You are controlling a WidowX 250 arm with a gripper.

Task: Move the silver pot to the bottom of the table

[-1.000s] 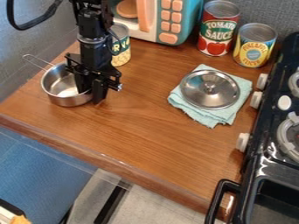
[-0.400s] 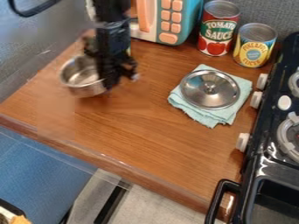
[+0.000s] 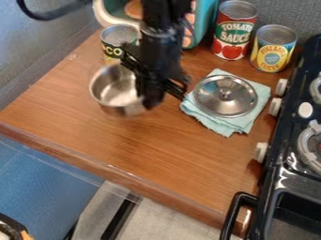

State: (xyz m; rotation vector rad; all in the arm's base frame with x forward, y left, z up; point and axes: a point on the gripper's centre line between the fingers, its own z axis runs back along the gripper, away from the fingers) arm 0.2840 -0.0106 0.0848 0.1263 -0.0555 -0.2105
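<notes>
My gripper (image 3: 150, 101) hangs over the middle of the wooden table (image 3: 125, 145), shut on the right side of the silver pot's wall. The silver pot (image 3: 116, 89) is upright or nearly so, its open top facing up, just left of the gripper. Whether its base touches the table I cannot tell. The pot's right rim is partly hidden behind the gripper.
A metal lid (image 3: 225, 96) on a folded teal cloth (image 3: 219, 124) lies right of the gripper. A can (image 3: 119, 37) stands behind the pot, near a toy microwave (image 3: 113, 9). Tomato (image 3: 234, 30) and pineapple (image 3: 273, 49) cans stand back right; a black stove (image 3: 291, 173) borders the right.
The gripper and the silver pot have moved together to the right across the table. The can behind them has come more into view. Lid and cloth have stayed put.
</notes>
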